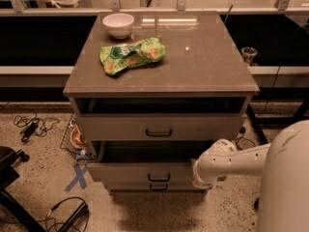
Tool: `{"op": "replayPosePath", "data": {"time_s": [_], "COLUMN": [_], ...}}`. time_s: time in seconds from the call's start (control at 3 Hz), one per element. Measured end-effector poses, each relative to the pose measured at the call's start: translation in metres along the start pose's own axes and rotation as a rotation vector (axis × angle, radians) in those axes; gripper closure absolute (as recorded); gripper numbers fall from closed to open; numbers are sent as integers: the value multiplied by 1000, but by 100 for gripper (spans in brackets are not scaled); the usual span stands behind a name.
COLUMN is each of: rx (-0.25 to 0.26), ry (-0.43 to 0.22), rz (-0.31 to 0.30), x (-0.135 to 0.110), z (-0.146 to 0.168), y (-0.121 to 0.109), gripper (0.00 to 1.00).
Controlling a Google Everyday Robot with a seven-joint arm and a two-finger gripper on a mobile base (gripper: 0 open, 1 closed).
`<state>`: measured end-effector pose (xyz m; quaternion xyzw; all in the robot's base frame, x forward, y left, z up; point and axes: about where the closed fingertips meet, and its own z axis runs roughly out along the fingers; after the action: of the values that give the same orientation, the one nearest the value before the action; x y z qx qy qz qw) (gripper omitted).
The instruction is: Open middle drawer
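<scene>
Grey-taupe and low-fronted, the middle drawer (125,172) stood partly pulled out of the cabinet (207,66). Its front sat forward of the top drawer (120,127) above it, with a dark strip of its inside showing behind. That front ran side to side across the view, with the small black handle (159,178) at its centre. The gripper (197,177) was at the right end of the front, at the tip of the white arm (231,159) reaching in from the right of the view. The handle therefore lay near it, toward the left of the view, and any further pull would have run toward the camera. The gripper was more than half open and still opening, not holding the drawer; I could not tell whether it touched it.
</scene>
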<state>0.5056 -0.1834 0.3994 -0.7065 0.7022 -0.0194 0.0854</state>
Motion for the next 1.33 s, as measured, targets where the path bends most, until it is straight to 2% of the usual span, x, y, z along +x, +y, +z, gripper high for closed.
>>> {"op": "replayPosePath", "data": {"time_s": [0.33, 0.67, 1.0, 1.33], "rx": [0, 0, -21, -53], "ry": [0, 0, 33, 56], "rz": [0, 0, -5, -3], "x": [0, 0, 2, 7], "z": [0, 0, -14, -14], "y": [0, 0, -5, 3], "gripper": [12, 0, 0, 0]}}
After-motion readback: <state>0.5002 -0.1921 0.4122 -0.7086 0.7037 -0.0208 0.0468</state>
